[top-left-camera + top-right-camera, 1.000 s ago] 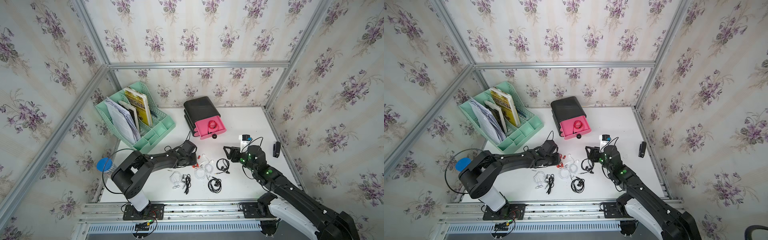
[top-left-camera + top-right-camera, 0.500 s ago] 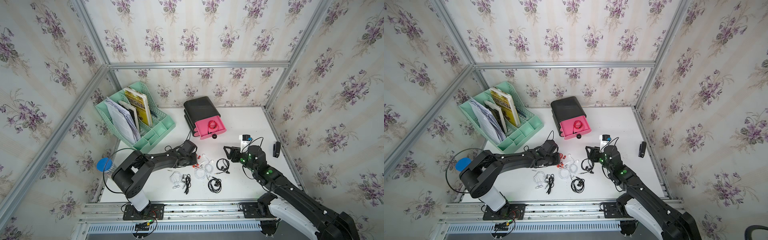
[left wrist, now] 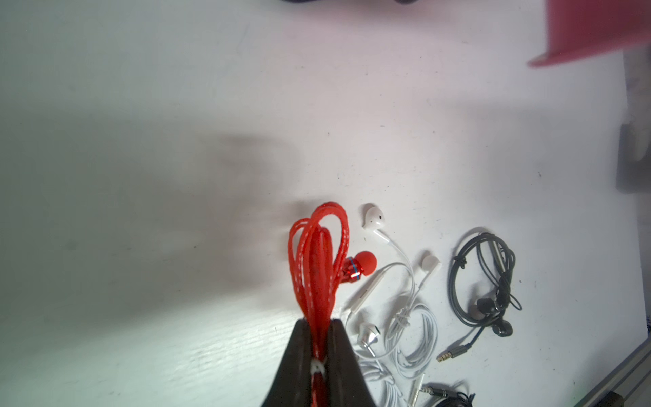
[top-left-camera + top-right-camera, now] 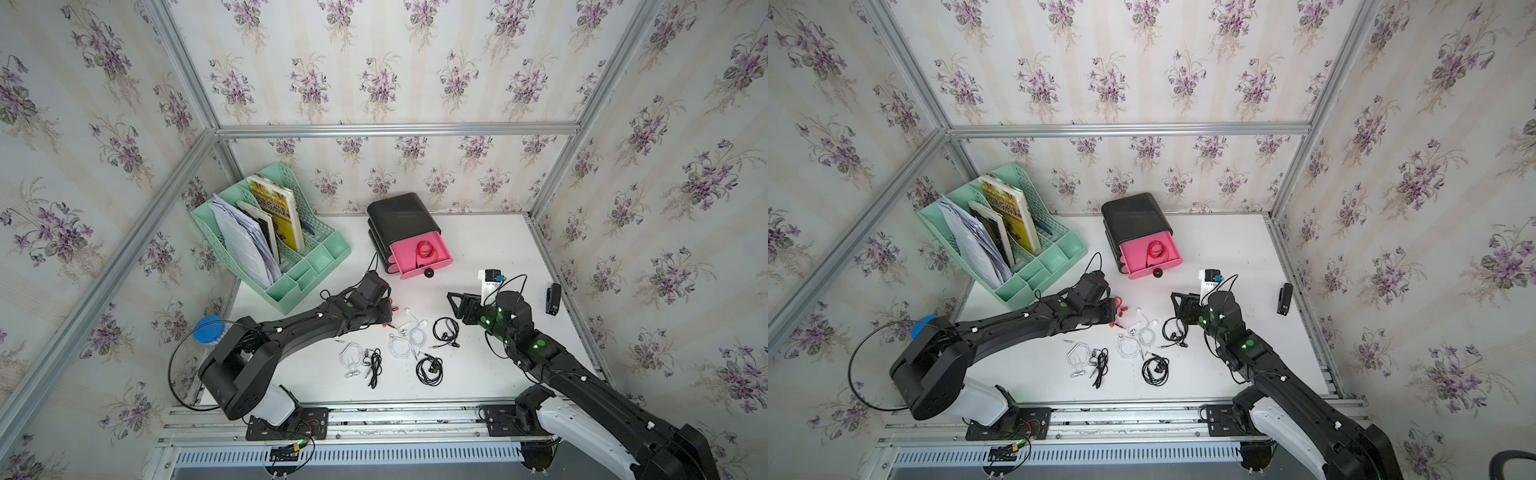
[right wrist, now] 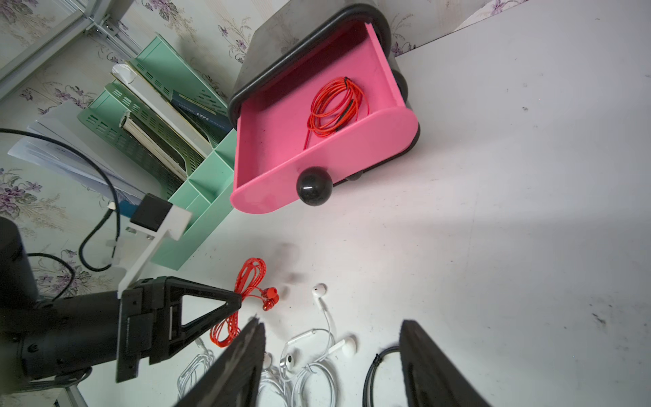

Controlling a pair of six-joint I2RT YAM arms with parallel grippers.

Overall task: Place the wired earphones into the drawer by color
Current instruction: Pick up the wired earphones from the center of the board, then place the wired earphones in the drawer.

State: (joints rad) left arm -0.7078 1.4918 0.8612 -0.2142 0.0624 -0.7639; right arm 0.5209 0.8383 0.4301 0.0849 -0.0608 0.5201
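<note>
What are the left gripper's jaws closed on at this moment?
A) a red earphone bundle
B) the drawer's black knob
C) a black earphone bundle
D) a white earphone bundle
A: in the left wrist view the left gripper has its jaws pinched shut on the coiled cable of the red earphones, beside the white and black bundles on the table.

A mint-green plastic desk organizer (image 4: 330, 248) stands at the far left of the white table (image 4: 478, 245), holding a yellow-covered book (image 4: 276, 212) and loose white papers (image 4: 243, 245). A small black stapler (image 4: 553, 298) lies near the right edge. A blue-lidded jar (image 4: 209, 328) sits at the left edge.
</note>
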